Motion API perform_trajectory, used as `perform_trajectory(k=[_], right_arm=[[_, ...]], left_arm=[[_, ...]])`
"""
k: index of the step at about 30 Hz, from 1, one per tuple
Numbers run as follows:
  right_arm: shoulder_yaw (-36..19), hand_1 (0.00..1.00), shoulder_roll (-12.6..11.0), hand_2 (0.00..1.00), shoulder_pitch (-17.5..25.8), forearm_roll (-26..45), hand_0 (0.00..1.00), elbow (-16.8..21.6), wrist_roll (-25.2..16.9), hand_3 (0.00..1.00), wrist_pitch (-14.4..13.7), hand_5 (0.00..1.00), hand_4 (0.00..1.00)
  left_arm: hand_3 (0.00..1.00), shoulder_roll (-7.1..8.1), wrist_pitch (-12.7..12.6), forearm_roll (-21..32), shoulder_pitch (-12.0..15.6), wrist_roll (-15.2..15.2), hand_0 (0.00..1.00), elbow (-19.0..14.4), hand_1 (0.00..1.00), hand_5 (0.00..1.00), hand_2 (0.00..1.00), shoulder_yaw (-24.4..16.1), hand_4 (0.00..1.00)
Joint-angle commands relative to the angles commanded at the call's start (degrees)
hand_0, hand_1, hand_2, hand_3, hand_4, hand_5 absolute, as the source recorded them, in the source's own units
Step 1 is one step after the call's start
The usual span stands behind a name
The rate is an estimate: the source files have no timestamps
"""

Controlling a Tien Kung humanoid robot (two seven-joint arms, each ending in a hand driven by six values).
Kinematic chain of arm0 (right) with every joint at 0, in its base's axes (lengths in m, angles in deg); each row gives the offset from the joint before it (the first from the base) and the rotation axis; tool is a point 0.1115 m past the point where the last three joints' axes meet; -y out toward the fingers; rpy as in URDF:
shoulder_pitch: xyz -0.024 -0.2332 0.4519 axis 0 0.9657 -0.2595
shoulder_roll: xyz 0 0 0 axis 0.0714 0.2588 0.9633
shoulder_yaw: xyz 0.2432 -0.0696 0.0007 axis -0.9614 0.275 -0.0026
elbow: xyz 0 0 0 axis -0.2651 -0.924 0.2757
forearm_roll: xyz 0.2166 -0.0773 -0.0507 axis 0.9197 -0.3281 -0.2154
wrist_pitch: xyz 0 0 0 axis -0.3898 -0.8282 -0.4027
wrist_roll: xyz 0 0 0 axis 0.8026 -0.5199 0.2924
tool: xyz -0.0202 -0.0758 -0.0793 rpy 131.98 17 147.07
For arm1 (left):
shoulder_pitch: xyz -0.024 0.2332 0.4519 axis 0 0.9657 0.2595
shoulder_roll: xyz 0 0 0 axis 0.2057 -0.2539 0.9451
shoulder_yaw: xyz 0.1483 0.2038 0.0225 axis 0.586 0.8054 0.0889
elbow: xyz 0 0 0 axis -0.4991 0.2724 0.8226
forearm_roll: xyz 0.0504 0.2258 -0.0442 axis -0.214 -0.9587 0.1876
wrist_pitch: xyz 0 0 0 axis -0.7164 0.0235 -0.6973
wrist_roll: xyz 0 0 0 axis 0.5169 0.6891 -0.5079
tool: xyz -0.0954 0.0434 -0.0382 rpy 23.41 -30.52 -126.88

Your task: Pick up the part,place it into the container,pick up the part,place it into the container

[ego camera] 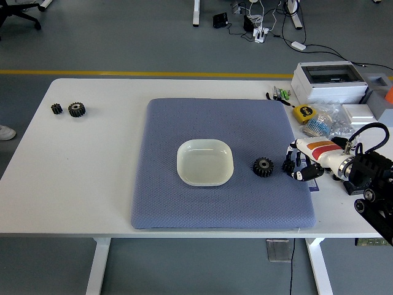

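A white, shallow container (205, 162) sits in the middle of the blue-grey mat (184, 123) with nothing in it. To its right a large black gear (263, 166) lies on the mat. Just right of that gear, my right hand (297, 168) has its fingers curled around a small black gear (288, 166), low over the mat's right edge. The fingers partly hide this gear. The right arm comes in from the right edge. My left arm does not show.
Two more black gears, one small (56, 109) and one larger (76, 109), lie at the table's far left. A white box (328, 80), a yellow tape measure (301, 113) and bagged parts (325, 125) crowd the back right corner.
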Motion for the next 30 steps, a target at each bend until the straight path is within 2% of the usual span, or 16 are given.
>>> perform_trajectory(k=[1,9,12,14,16,18,19,24,25,27,30], right_arm=[[-0.39,0.218,-0.04,0.331,0.01,-0.18,0.052,0.54,0.00,0.516,-0.06,0.130,0.826],[-1.61,0.208,0.52,0.322,-0.95,-1.98,0.051,5.51,0.40,0.517,-0.42,0.133,0.829],[-1.29,0.208,1.10,0.322,-1.59,-2.91,0.051,5.53,0.84,0.517,-0.18,0.133,0.829],[-1.71,0.231,1.30,0.357,-1.67,-3.79,0.087,4.85,1.01,0.526,-0.23,0.137,0.825],[-2.57,0.231,1.01,0.357,-1.29,-4.20,0.087,4.91,0.86,0.526,-0.78,0.137,0.825],[-3.50,0.231,0.50,0.357,-0.90,-3.62,0.087,5.56,0.69,0.526,-0.10,0.137,0.825],[-3.98,0.444,0.28,0.544,-0.76,-3.46,0.218,5.90,0.65,0.596,0.68,0.361,0.993],[-6.80,0.444,-0.86,0.544,-0.09,-4.20,0.218,8.05,-0.04,0.596,6.31,0.361,0.993],[-7.16,0.613,-1.00,0.777,-0.02,-4.10,0.437,8.37,-0.13,0.847,7.12,0.447,0.998],[-7.45,0.613,-1.12,0.777,-0.06,-3.99,0.437,8.59,-0.30,0.847,8.41,0.447,0.998],[-6.77,0.613,-0.94,0.777,-0.31,-3.35,0.437,7.81,-0.68,0.847,7.91,0.447,0.998]], left_arm=[[0.567,0.00,0.00,0.00,0.03,0.00,0.711,0.00,0.672,0.569,0.672,0.01,0.602],[0.567,0.01,0.02,-0.08,0.00,0.02,0.711,0.00,0.672,0.570,0.672,0.05,0.603],[0.567,0.08,0.02,-0.09,-0.07,0.05,0.711,0.00,0.672,0.570,0.672,0.02,0.603],[0.567,0.10,0.02,-0.10,-0.13,0.05,0.711,0.00,0.672,0.569,0.671,0.01,0.603],[0.567,0.11,0.02,-0.05,-0.13,0.06,0.711,0.00,0.672,0.569,0.671,0.01,0.603],[0.567,0.09,0.02,-0.14,-0.01,-0.02,0.711,0.00,0.672,0.569,0.671,-0.04,0.603],[0.567,0.07,0.02,-0.18,0.05,-0.05,0.711,0.00,0.672,0.570,0.671,-0.06,0.602],[0.567,0.10,0.02,-0.23,0.05,-0.02,0.711,0.00,0.672,0.570,0.671,-0.06,0.602],[0.567,0.11,0.01,-0.22,0.02,0.04,0.711,0.00,0.672,0.572,0.671,-0.06,0.604],[0.567,0.12,0.03,-0.21,-0.05,0.08,0.711,0.00,0.672,0.572,0.671,-0.01,0.604],[0.567,0.07,0.05,-0.12,-0.10,0.13,0.711,0.00,0.672,0.572,0.671,0.06,0.604]])
